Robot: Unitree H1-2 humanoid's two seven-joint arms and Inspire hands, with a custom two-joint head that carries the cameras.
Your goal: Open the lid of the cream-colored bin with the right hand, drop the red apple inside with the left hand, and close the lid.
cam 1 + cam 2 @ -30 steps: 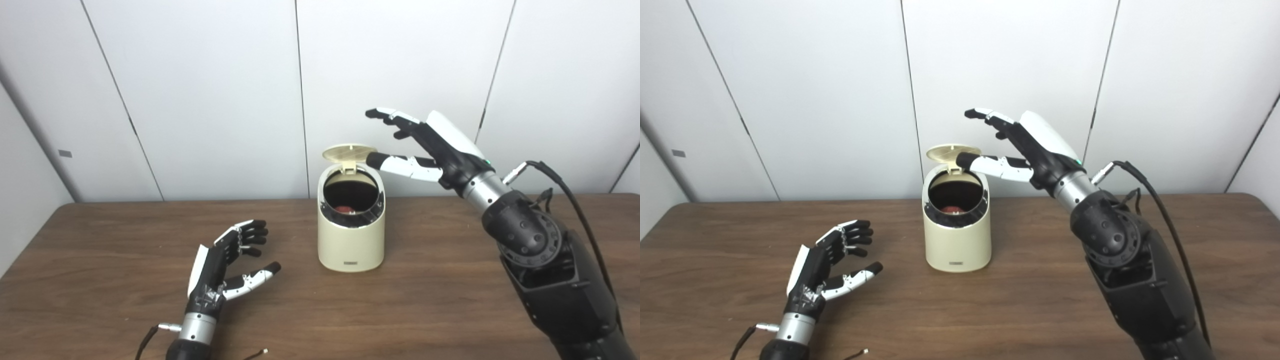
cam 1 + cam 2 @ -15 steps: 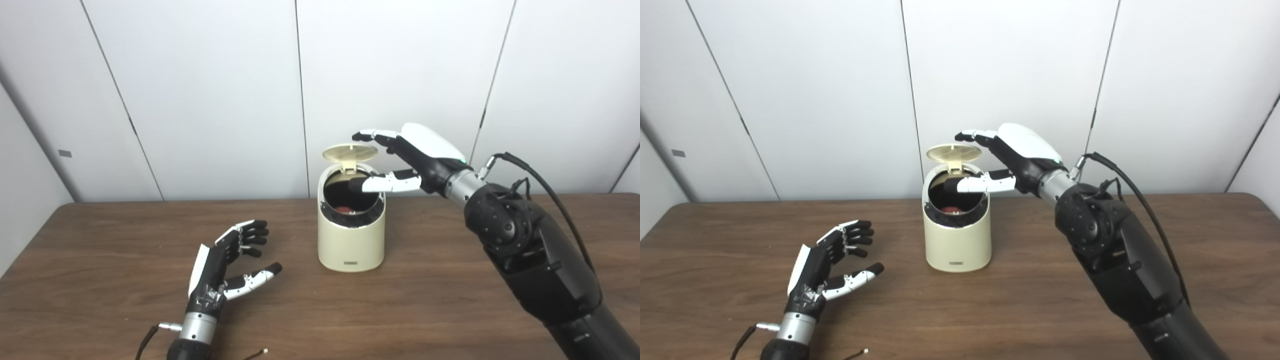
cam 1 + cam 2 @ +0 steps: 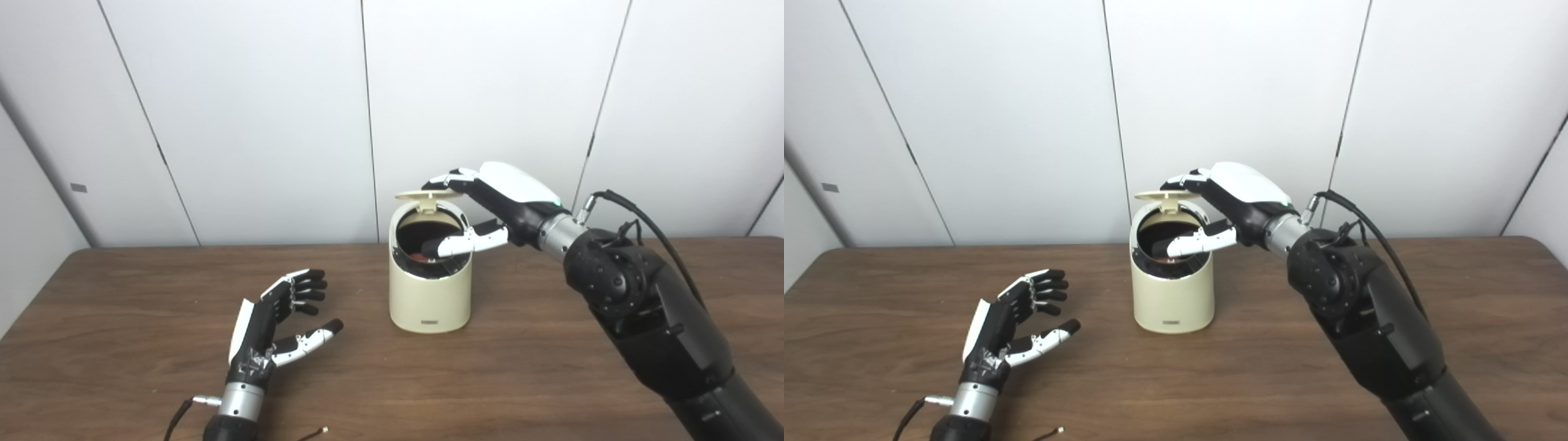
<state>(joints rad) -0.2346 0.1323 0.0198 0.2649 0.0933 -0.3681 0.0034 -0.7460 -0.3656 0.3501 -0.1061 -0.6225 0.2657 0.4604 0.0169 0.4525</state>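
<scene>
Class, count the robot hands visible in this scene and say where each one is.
2. The left robot hand rests open on the brown wooden table, left of the cream-coloured cylindrical bin. The right robot hand is at the bin's raised lid.

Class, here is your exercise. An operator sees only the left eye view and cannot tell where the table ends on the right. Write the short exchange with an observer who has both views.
Operator: In my view the right hand is at the lid of the bin. The table runs out of the picture on the right. Does it end near there?
Observer: Yes. The right eye view shows the table's far right corner, beyond the right arm, with bare wood between them.
Operator: Good. The left hand lies open on my side, so I have the whole layout.
</scene>
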